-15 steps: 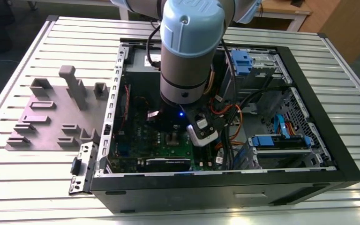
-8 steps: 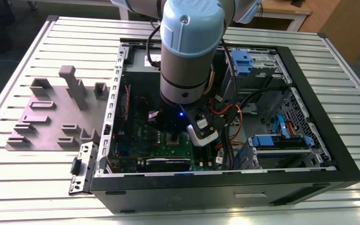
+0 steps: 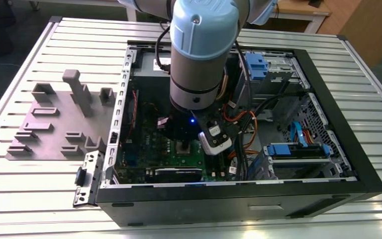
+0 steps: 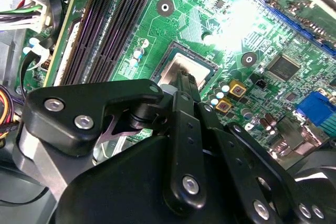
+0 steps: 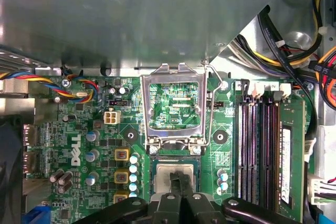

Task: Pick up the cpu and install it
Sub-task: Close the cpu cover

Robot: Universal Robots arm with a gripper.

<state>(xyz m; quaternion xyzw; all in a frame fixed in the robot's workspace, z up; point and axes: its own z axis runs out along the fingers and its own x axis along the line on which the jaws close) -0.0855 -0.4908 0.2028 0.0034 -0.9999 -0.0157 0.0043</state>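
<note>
Black jointed gripper [image 5: 178,176] has its fingers [image 5: 174,186] pressed together, tips over the shiny silver square cpu [image 5: 164,174] lying in the green motherboard [image 5: 226,140] socket, beside the upraised silver frame [image 5: 175,109].

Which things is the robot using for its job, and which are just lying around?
For the job: cpu; claw over it; open socket frame beside it.
Just lying about: memory slots; coloured cables; gray tray beside the computer case.
</note>
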